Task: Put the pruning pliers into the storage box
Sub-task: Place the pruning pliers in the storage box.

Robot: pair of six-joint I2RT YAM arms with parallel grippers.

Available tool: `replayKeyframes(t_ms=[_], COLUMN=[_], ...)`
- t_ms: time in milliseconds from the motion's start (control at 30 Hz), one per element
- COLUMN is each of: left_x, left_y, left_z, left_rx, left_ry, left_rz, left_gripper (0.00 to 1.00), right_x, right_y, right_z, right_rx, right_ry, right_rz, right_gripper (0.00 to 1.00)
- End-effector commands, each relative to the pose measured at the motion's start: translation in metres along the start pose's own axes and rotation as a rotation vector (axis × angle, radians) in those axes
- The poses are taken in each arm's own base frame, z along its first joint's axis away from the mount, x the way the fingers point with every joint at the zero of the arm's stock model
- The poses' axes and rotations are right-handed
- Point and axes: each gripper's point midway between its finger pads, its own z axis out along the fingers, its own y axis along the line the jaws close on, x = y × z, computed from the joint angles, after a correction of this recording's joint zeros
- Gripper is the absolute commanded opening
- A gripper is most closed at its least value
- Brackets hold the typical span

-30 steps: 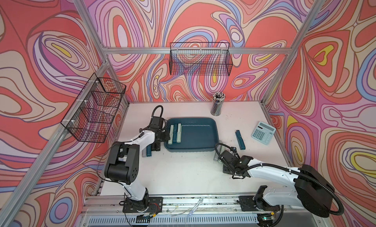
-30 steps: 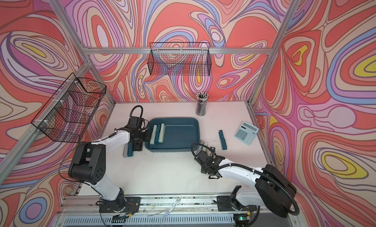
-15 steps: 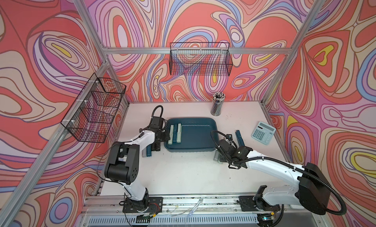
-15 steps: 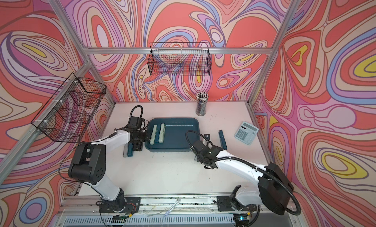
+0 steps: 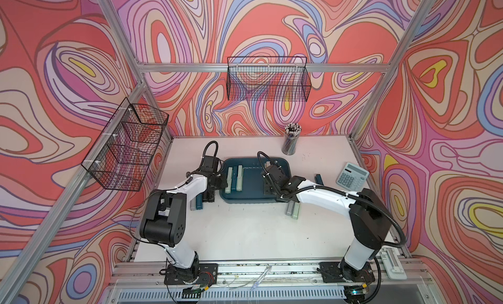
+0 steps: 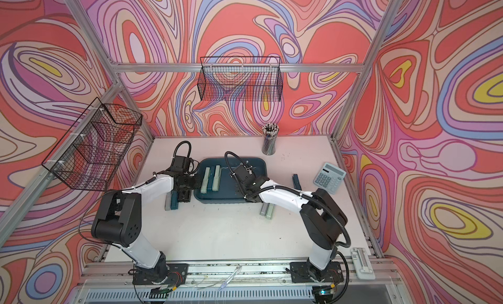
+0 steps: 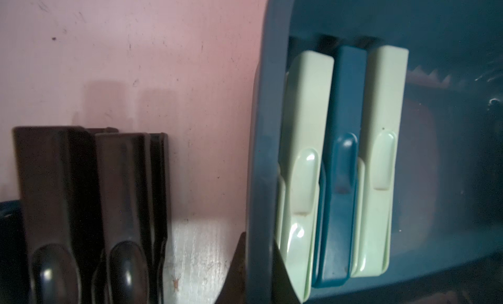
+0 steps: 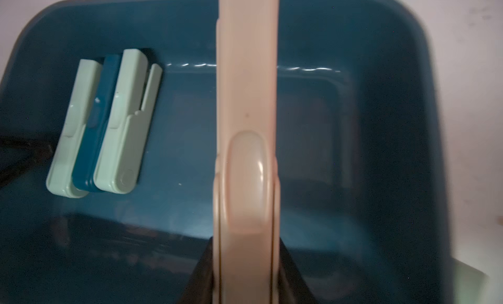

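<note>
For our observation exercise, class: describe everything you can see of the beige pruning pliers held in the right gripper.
The beige pliers are a slim, smooth, plastic-looking bar with a raised oval slider midway, folded shut. The right gripper clamps one end; the rest juts out over the storage box. Whether it touches the box is unclear.

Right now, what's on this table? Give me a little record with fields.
Storage box: dark teal tray, mid-table
Inside box: three pruning pliers, mint, teal, mint, side by side
Right gripper: shut on beige pliers over the box
Left gripper: shut on the box's rim
Outside box: a cluster left of it, a pair under the right arm, one teal by the calculator
</note>
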Motion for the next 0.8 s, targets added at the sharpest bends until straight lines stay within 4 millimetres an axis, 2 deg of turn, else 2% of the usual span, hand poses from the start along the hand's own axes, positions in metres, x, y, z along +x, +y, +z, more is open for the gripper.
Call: replayKeyframes(t_ms=[0,167,433,600,767], left_x=[-0.028,-0.03,-0.027,-0.029,-0.027], left_y=[-0.02,-0.021,-0.024,-0.025,-0.024], left_z=[-0.02,-0.023,-0.019,-0.022,-0.023], left_rx=[0.075,0.074,0.097,0.095,0.092], left_ry=[-0.103,-0.112,-0.101,-0.108,-0.106], left_rz=[0.001,0.002,-0.006,-0.001,0.001], left_gripper=[0.0,0.0,0.0,0.0,0.0], right_x=[-0.016,-0.01,-0.005,-0.002,-0.009], right_y=[0.036,0.056,0.072,0.074,0.072], right_z=[0.021,0.054,0.082,0.096,0.104], right_rx=[-0.126,-0.165,-0.213,-0.214,-0.224], right_ry=[-0.025,0.022,0.045,0.06,0.056], right_rz=[0.025,0.058,0.069,0.092,0.11], right_gripper=[0.21,0.23,0.25,0.27,0.33])
